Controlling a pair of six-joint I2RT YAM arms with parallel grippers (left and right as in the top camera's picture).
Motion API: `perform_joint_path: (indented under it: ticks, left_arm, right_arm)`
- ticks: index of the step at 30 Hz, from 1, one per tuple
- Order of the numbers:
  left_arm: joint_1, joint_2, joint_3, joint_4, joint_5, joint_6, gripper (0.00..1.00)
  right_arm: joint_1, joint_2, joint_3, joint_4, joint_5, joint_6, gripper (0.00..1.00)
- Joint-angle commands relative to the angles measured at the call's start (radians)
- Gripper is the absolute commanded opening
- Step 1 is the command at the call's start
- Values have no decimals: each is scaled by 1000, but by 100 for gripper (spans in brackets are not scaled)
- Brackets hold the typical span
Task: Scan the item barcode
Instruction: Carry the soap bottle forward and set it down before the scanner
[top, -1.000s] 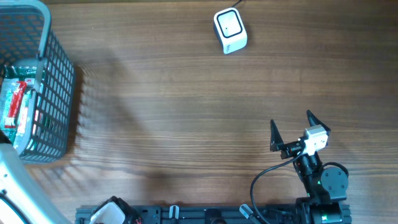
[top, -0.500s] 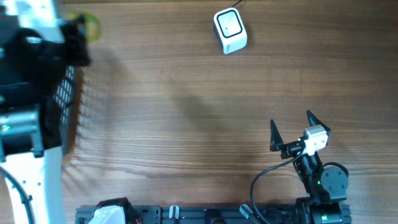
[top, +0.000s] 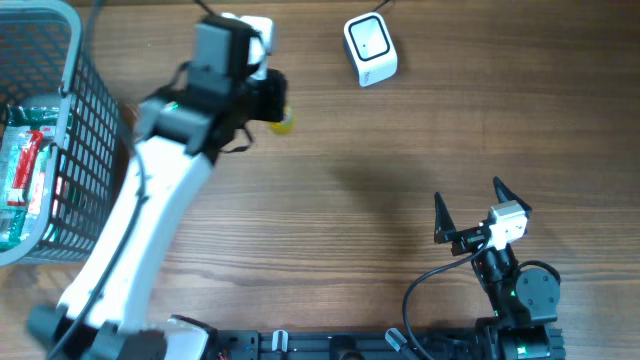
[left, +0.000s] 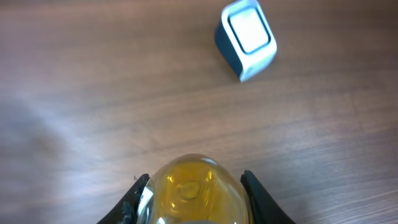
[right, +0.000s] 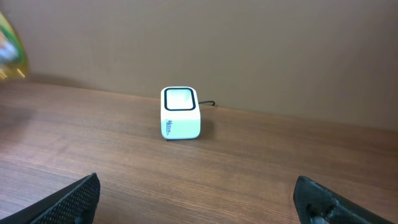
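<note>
Yellow translucent item (left: 194, 194) sits clamped in the left tool (left: 194, 182), apart from the white scanner (left: 247, 38) near the surface's (top: 330, 200) far edge; the right tool (top: 467, 192) gapes, released.

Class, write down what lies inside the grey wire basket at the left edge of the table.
Inside the basket lie packets in green, red and white wrapping. How many, or what sits beneath them, is hidden: the mesh wall and picture edge cover the rest.
</note>
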Motion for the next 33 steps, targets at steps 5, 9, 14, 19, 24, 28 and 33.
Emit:
perform_joint_path:
  ticks: [5,9,14,19,24,28,33]
  left_arm:
    - [-159,197,12,84,-115,-257,27]
    - [-237,275,11,116,-161,-281,27]
    - [-313,348,11,144,-201,-285,28]
    - [-356,401,11,179,-213,-311,30]
    - [-372,441,11,211,-226,-333,32]
    - [-378,452,11,209,-223,-332,39]
    - [-395,454,10,209,-218,-331,67]
  right_arm:
    - [-4,0,-1,5,-2,-5,100]
    - [-4,0,-1,5,-2,-4,100]
    - [-4,0,-1,5,-2,-5,100]
    - [-4,0,-1,5,-2,-5,100]
    - [-4,0,-1,5,-2,-5,100]
    - [-4,0,-1,5,-2,-4,100]
    - [-4,0,-1,5,-2,-5,100]
